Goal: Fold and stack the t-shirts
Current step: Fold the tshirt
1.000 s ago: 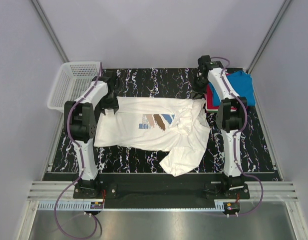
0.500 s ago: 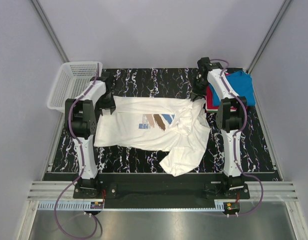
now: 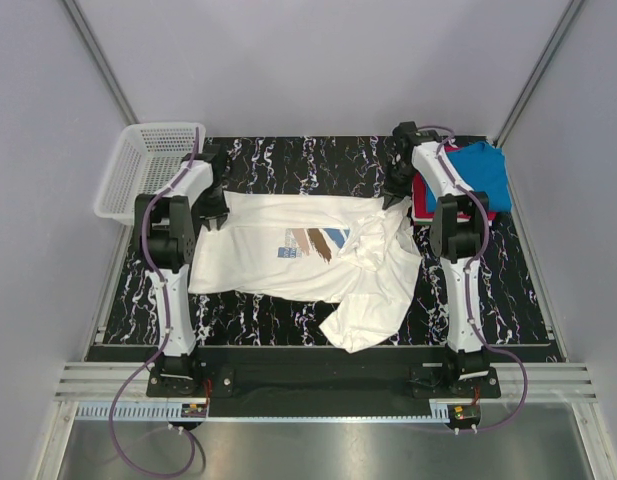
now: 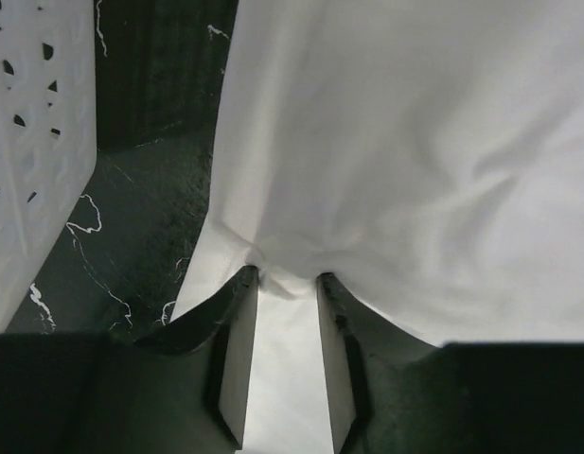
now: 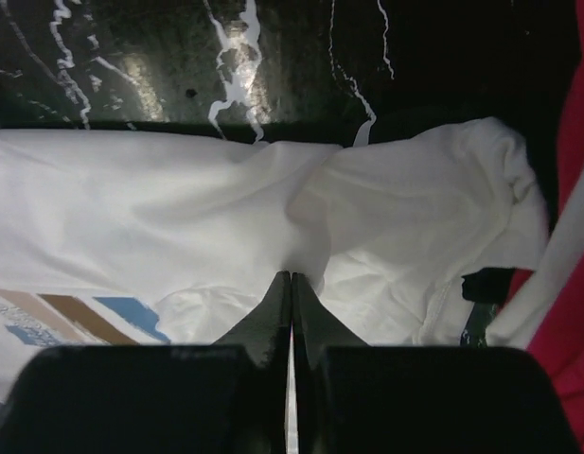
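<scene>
The large white t-shirt (image 3: 288, 250) with a blue and brown print lies spread across the black marbled table (image 3: 308, 160), its right part crumpled. My left gripper (image 3: 216, 214) is at the shirt's far left corner. In the left wrist view its jaws (image 4: 284, 277) stand apart with the white cloth (image 4: 415, 142) lying between them and bunching at the tips. My right gripper (image 3: 393, 194) is at the far right corner, and its jaws (image 5: 292, 276) are shut, pinching a fold of the white t-shirt (image 5: 159, 218). A blue t-shirt (image 3: 483, 170) lies folded on a red one (image 3: 420, 206) at the back right.
A white mesh basket (image 3: 148, 170) stands at the back left, close beside the left gripper, and shows in its wrist view as the basket (image 4: 36, 142). The red t-shirt (image 5: 571, 312) lies right next to the right gripper. Grey walls enclose the table.
The right jaws have closed together on the cloth. The left jaws have narrowed around the shirt's edge. Both wrists have shifted slightly; the shirt lies as before.
</scene>
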### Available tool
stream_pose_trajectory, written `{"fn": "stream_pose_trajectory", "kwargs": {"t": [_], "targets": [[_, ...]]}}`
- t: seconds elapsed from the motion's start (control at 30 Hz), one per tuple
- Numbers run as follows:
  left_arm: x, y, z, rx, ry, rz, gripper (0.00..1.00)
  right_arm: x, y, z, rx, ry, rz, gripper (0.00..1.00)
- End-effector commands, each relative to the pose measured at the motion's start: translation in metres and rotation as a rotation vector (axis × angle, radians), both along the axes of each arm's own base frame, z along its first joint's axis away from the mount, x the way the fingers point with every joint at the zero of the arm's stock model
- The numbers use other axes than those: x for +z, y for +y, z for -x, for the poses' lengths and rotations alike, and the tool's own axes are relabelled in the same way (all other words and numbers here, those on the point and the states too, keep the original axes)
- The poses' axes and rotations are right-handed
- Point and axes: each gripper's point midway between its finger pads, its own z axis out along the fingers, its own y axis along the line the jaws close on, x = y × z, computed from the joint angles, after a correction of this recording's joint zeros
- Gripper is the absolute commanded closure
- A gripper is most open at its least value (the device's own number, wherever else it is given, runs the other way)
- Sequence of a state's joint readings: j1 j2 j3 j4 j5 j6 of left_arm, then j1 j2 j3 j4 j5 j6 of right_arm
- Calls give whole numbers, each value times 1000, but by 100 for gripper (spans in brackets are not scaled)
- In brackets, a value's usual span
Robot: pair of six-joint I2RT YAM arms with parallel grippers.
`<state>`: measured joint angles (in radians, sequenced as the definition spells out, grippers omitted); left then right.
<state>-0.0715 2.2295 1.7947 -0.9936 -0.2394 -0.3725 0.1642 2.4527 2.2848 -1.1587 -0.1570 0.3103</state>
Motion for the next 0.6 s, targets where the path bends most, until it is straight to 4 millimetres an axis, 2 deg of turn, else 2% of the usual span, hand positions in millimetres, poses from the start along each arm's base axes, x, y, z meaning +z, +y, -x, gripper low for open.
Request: {"fn": "stream_pose_trajectory", "kwargs": {"t": [0.0, 0.03, 0.17, 0.27, 0.37, 0.47, 0.5, 0.57], "targets": [[-2, 7, 1, 19, 5, 2, 73, -16, -8, -1, -10, 29, 42, 100], [-4, 7, 7, 19, 22, 1, 82, -19, -9, -1, -14, 34, 51, 100], [-1, 13, 22, 33, 35, -25, 96, -19, -17, -5, -30, 24, 85, 100], [4, 15, 28, 35, 32, -30, 100, -20, -22, -8, -49, 23, 93, 100], [9, 17, 28, 34, 17, -16, 100, -22, -32, -11, -69, 27, 109, 100], [13, 19, 29, 35, 0, 22, 85, -23, -41, -15, -90, 23, 112, 100], [12, 20, 32, 36, 2, 28, 68, -23, -44, -17, -98, 21, 109, 100], [12, 22, 32, 38, -3, 41, 56, -25, -47, -19, -106, 24, 97, 100]]}}
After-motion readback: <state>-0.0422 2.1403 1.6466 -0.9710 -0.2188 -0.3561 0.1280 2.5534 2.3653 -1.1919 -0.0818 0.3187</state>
